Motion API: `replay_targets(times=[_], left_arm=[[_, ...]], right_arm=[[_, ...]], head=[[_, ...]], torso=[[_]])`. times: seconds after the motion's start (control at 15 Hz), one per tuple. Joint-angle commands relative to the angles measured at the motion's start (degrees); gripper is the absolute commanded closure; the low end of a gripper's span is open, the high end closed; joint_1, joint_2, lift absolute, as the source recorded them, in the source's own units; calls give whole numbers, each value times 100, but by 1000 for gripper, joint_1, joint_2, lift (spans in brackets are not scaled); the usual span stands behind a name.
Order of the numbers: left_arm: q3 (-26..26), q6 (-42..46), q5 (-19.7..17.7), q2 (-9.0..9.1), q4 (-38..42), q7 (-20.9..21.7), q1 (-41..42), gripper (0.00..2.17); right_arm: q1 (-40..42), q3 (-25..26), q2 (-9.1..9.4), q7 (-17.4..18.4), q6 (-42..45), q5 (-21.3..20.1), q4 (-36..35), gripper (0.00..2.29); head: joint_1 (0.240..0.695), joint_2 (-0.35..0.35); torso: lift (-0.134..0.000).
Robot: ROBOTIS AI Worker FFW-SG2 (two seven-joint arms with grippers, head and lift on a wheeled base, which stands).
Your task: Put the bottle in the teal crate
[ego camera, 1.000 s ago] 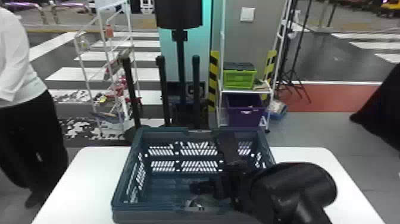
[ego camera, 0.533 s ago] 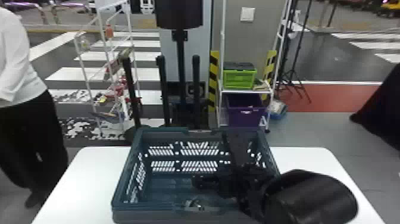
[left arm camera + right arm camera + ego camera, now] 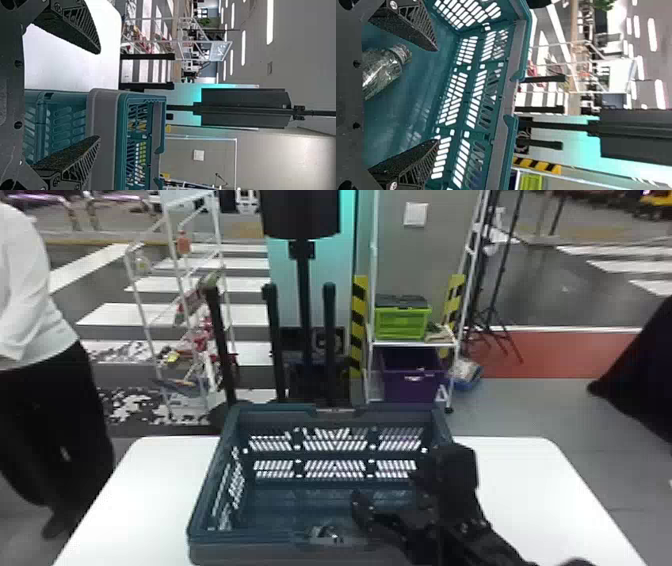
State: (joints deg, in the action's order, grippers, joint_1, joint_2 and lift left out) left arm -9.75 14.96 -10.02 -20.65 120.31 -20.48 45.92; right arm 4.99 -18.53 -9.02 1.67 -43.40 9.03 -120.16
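So a white worktop (image 3: 530, 475) is filling much of the bottom of the frame, its far corners curving smoothly. Behind it the floor (image 3: 535, 410) is running grey, with white stripes crossing it upper left and a reddish patch (image 3: 565, 355) lying over on the right. A thin-framed white rack (image 3: 144, 307) is standing upper left, and a big black panel (image 3: 300, 212) is hanging top centre against a teal glow. Right of that, a shelf (image 3: 410, 344) is holding a lime green box (image 3: 404, 325) with a dark lid, and a purple box (image 3: 410, 385) is sitting underneath. Yellow-and-black striped strips (image 3: 358, 340) are flanking the shelf.

The crate (image 3: 202, 510) is sitting lower centre on the worktop. Its teal plastic walls are showing rows of slots, and a grey band is wrapping the outside. The bottle (image 3: 327, 534) is already lying inside it, bottom centre; it's looking clear and shiny, kinda crinkly, with a narrower ribbed neck in the right wrist view.

Right fingers (image 3: 362, 510) are reaching in over the crate from lower right, spreading wide open and gripping nothing. Up close they're showing a wedge shape, with grainy pads and ribbed sides. Left fingers (image 3: 75, 29) are gaping open too, empty, near the crate in the left wrist view.
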Motion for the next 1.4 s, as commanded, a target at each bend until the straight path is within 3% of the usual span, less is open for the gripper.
replay_targets(times=[0.0, 0.27, 0.6, 0.8, 1.33], left_arm=[[0, -33, 0, 0, 1, 0, -4, 120], [-18, -86, -9, 0, 27, 0, -22, 120], [-53, -103, -9, -9, -8, 0, -48, 120], [-62, -103, -18, -27, -8, 0, -75, 120], [-79, -121, -18, -35, 27, 0, -84, 120]], right_arm=[[741, 209, -126, 0, 1109, -41, -307, 76], [1936, 596, -144, 0, 3043, -94, -570, 80], [2947, 816, -100, 26, 4924, -112, -368, 83], [3342, 930, -74, 62, 5486, -112, -183, 87], [4107, 1237, 111, 97, 5961, -164, -25, 87]], head=[[499, 0], [499, 0], [499, 0], [499, 0], [499, 0]], torso=[[0], [0], [0], [0], [0]])
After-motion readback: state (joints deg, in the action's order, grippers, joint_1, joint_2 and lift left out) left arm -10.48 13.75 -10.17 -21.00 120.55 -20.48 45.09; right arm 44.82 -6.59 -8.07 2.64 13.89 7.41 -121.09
